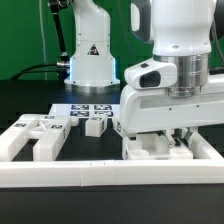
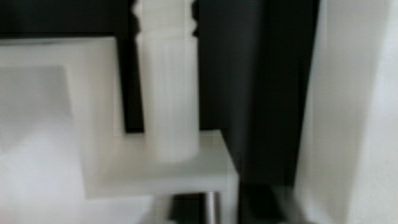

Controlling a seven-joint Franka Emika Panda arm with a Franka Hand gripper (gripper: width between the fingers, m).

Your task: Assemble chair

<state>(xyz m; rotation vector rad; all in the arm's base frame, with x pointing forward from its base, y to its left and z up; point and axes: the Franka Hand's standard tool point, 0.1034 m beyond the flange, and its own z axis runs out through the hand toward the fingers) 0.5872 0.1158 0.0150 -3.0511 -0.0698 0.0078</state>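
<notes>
My gripper [image 1: 172,134] hangs low at the exterior view's right, right over white chair pieces [image 1: 158,148] that lie just behind the front rail. Its fingertips are hidden among those pieces, so I cannot tell whether it is open or shut. In the wrist view a white turned leg [image 2: 164,80] runs along a flat white panel [image 2: 50,120] and ends at a white block [image 2: 169,172], all close and blurred. More white chair pieces [image 1: 35,135] lie at the exterior view's left, and small tagged cubes [image 1: 95,125] lie in the middle.
The long low white border rail [image 1: 100,172] runs along the front. The marker board [image 1: 85,108] lies behind the cubes. The robot's base [image 1: 90,60] stands at the back. A tall white edge [image 2: 356,100] lines one side of the wrist view.
</notes>
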